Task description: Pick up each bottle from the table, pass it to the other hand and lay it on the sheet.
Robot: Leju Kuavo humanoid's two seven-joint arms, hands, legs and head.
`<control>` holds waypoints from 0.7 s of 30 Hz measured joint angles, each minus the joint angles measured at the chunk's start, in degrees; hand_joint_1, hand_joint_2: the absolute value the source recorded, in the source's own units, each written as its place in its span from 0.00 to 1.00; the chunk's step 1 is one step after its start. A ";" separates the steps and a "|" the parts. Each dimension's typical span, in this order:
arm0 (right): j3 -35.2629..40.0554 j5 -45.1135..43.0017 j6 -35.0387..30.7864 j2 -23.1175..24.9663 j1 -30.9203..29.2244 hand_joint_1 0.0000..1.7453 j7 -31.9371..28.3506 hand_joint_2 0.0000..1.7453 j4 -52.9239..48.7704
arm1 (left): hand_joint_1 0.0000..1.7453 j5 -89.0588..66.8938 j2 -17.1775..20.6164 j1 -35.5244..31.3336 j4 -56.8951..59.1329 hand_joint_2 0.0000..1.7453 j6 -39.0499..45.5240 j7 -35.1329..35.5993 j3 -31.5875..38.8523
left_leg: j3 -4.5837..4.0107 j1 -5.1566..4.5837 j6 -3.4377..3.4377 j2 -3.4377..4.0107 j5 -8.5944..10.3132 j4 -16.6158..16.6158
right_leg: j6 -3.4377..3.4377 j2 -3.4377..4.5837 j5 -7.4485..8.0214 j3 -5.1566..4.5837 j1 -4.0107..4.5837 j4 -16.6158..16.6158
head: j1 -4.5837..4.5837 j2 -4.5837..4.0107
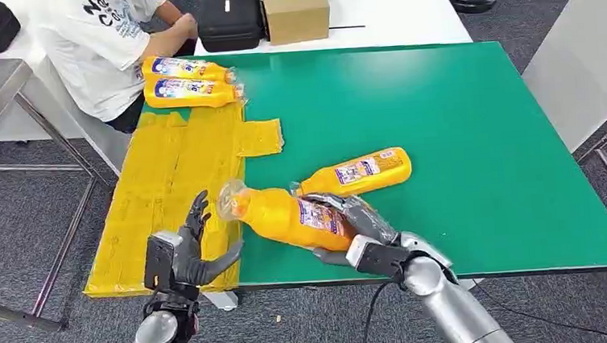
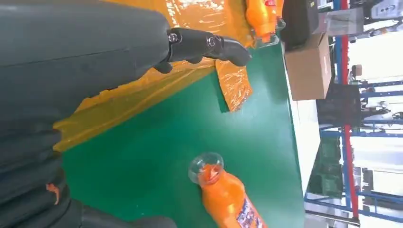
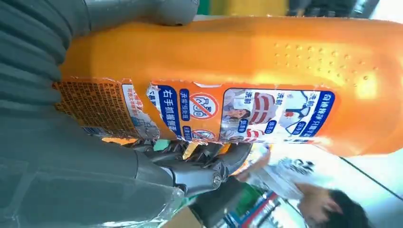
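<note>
My right hand [image 1: 351,229] grips an orange bottle [image 1: 287,214] by its labelled body, holding it above the near edge of the green table, clear cap pointing left. The same bottle [image 3: 247,80] fills the right wrist view, with the fingers [image 3: 199,166] wrapped around it. To its left my left hand [image 1: 189,248] stands open, fingers spread, over the yellow sheet [image 1: 168,181], a short gap from the cap [image 2: 205,167]. A second orange bottle [image 1: 357,172] lies on the table just behind. Two more bottles [image 1: 187,81] lie at the sheet's far end.
A seated person [image 1: 105,40] is at the far left corner, close to the two laid bottles. A black case [image 1: 229,19] and a cardboard box [image 1: 295,9] stand on the white table behind. The green table [image 1: 475,127] is bare on the right.
</note>
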 measured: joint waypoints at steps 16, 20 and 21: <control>-6.34 3.06 -5.27 6.08 0.95 1.00 1.16 1.00 1.60 | 0.00 21.94 0.72 2.63 -7.15 1.00 -23.17 4.74 2.30 | -0.03 0.03 -0.01 0.00 0.00 -0.01 | -0.01 0.00 0.00 -0.02 0.02 0.01 | -0.02 0.00; -6.51 3.12 -5.29 6.38 0.95 1.00 1.16 1.00 2.47 | 0.00 22.01 1.05 3.17 -8.37 1.00 -23.45 4.85 2.32 | -0.03 0.02 -0.01 0.00 0.00 -0.01 | -0.01 0.00 -0.01 -0.03 0.01 0.00 | -0.02 0.00; -6.62 3.13 -5.29 6.49 0.95 1.00 1.14 1.00 2.69 | 0.00 22.03 1.14 3.23 -8.57 1.00 -23.47 4.85 2.32 | -0.03 0.02 -0.01 0.00 0.00 -0.01 | -0.01 0.00 0.00 -0.03 0.01 0.00 | -0.02 0.00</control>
